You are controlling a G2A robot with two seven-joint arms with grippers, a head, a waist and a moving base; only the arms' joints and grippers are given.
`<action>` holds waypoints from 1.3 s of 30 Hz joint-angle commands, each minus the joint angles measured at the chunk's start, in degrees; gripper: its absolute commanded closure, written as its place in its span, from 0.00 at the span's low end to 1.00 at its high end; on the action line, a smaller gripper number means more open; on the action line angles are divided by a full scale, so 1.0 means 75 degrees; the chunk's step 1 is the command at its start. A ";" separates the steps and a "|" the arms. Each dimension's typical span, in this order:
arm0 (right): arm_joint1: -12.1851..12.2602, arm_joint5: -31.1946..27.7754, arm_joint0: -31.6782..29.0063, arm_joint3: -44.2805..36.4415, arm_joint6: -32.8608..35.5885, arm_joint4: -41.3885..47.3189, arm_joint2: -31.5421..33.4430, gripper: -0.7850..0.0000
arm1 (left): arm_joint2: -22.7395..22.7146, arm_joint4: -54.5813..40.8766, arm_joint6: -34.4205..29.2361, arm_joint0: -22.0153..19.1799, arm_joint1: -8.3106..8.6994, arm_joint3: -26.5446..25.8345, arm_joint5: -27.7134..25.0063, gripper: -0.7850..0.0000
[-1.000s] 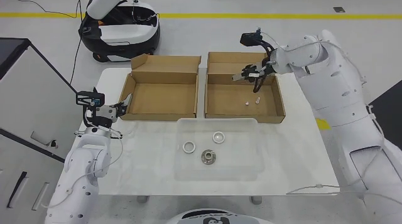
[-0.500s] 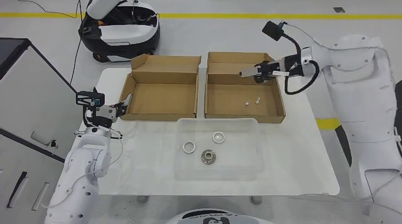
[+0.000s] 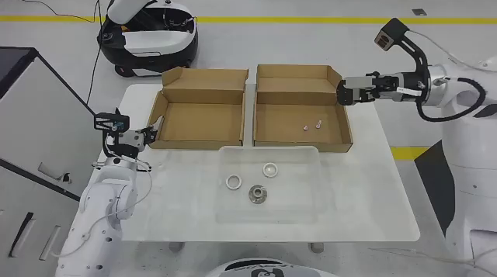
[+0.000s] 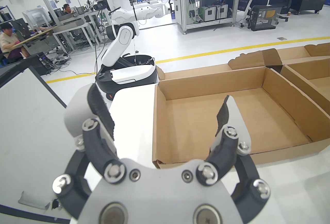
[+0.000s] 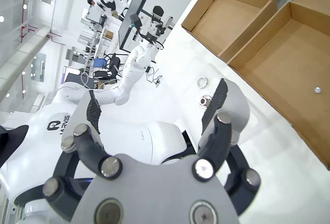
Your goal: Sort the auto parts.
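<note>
So the right gripper [image 3: 342, 91] has pulled back. A second ago it hung over the back half of the right box [image 3: 279, 126]; now it's out by that box's right wall, and the arm has swung wide to the side. Its fingers [image 5: 216, 104] are spread apart with nothing between them. The left gripper [image 3: 151, 131] hasn't budged. It's just off the left wall of the left box [image 3: 202, 126], also spread and holding nothing.

In the right box, one small part [image 3: 305, 128] and a second small part [image 3: 318, 126] lie close together about where they were. They look like small screws or bolts.

The clear tray [image 3: 295, 199] sits on the bench [image 3: 365, 192] in front of both boxes, and its edges are hard to pick out. In it are a white ring [image 3: 233, 181], a second white ring [image 3: 270, 170] and a metal part [image 3: 257, 193], all apart from each other. From the right wrist, one finger covers part of the metal part. From above, the right gripper is plain to see, grey and black.

Another white robot [image 3: 151, 21] stands on the floor beyond the bench, in front of a yellow line [image 3: 311, 19].
</note>
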 commanded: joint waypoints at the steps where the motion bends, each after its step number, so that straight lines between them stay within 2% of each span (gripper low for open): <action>1: 0.0086 0.0008 -0.0206 0.0013 0.0000 0.0313 0.0263 0.00 | 0.0000 0.0000 0.0000 0.0000 0.0000 0.0000 0.0000 0.00; 13: 0.0499 -0.0218 -0.1194 0.0258 0.0000 0.2191 0.1248 0.00 | 0.0000 0.0000 0.0000 0.0000 0.0000 0.0000 0.0000 0.00; 39: 0.0499 -0.0218 -0.1194 0.0258 0.0000 0.2191 0.1248 0.00 | 0.0000 0.0000 0.0000 0.0000 0.0000 0.0000 0.0000 0.00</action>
